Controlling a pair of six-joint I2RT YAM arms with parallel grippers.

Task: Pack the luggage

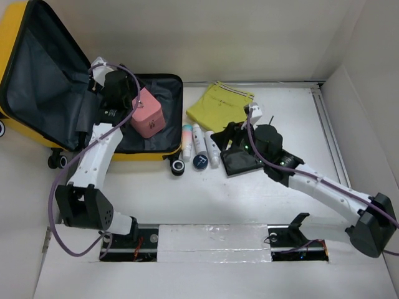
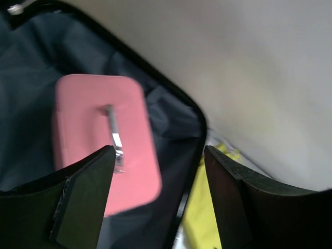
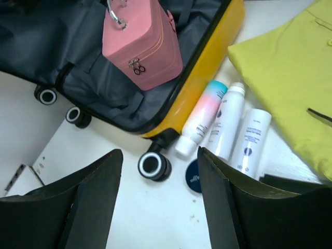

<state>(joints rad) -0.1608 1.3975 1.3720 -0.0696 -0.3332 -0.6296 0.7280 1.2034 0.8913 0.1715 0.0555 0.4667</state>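
Observation:
The yellow luggage (image 1: 25, 25) lies open at the back left, its lid leaning on the wall and its dark grey lining (image 2: 31, 104) showing. A pink boxy case (image 1: 148, 113) stands inside the lower half, and it also shows in the left wrist view (image 2: 104, 135) and the right wrist view (image 3: 142, 41). My left gripper (image 1: 126, 99) hovers over the luggage beside the pink case, open and empty (image 2: 160, 166). My right gripper (image 1: 232, 140) is open and empty (image 3: 160, 161) above the table, right of the luggage's yellow shell (image 3: 207, 67).
Three bottles (image 1: 199, 142) and a round dark blue tin (image 1: 201, 162) lie beside the luggage's right edge, near a wheel (image 3: 153, 166). A folded yellow-green garment (image 1: 219, 103) lies behind them. A black folded item (image 1: 243, 161) lies under my right wrist. White walls enclose the table.

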